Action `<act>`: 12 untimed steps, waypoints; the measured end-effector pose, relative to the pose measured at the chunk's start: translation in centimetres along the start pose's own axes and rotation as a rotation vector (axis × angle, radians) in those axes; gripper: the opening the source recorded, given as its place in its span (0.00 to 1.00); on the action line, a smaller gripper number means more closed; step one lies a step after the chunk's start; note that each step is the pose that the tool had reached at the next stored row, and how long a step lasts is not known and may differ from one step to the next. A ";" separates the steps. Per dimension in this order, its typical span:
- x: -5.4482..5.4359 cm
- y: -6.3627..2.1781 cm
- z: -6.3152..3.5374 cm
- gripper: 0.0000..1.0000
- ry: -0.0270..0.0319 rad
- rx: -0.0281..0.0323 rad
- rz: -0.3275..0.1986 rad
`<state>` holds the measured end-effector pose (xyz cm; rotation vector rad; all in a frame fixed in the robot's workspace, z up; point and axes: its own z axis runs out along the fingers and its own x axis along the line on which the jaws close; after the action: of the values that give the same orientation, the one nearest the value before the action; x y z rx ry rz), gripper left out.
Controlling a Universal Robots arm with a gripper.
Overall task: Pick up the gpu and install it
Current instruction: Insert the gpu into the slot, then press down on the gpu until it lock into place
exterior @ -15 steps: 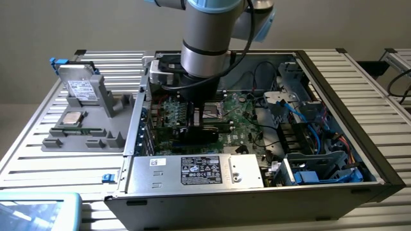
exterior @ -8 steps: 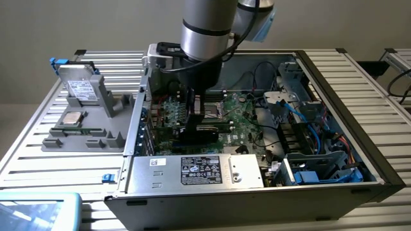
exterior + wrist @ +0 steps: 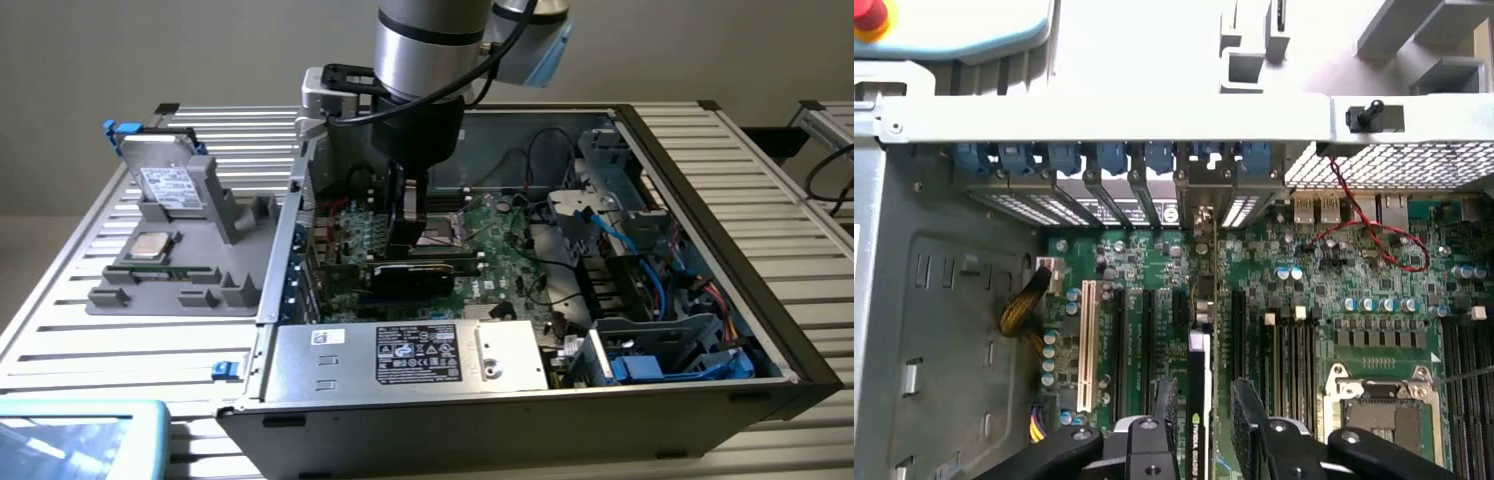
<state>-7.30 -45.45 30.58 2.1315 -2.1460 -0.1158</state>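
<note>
The gripper (image 3: 1199, 420) is part open around the gpu (image 3: 1199, 400), half hidden edge-on above the motherboard (image 3: 1334, 290) inside the case (image 3: 694, 180) on a slatted table (image 3: 94, 330).

No legible text (power supply label (image 3: 416, 352) unreadable).

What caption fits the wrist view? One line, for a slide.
End effector straddles the gpu on edge over the motherboard slots inside the open case.
</note>
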 end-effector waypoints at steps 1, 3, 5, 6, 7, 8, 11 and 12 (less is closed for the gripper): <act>0.0 0.00 -0.01 0.36 0.0001 0.0000 0.000; 0.0 0.00 -0.01 0.36 0.0002 -0.0001 0.000; 0.0 0.00 -0.02 0.36 0.0002 -0.0001 0.000; 0.0 0.00 -0.02 0.36 0.0002 -0.0001 0.000; 0.0 0.00 -0.02 0.36 0.0002 -0.0001 0.000; 0.0 0.00 -0.02 0.36 0.0002 -0.0001 0.000; 0.0 0.00 -0.02 0.28 0.0002 -0.0001 0.000; 0.0 0.00 -0.03 0.28 0.0002 -0.0001 0.000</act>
<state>-7.30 -45.44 30.60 2.1314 -2.1459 -0.1157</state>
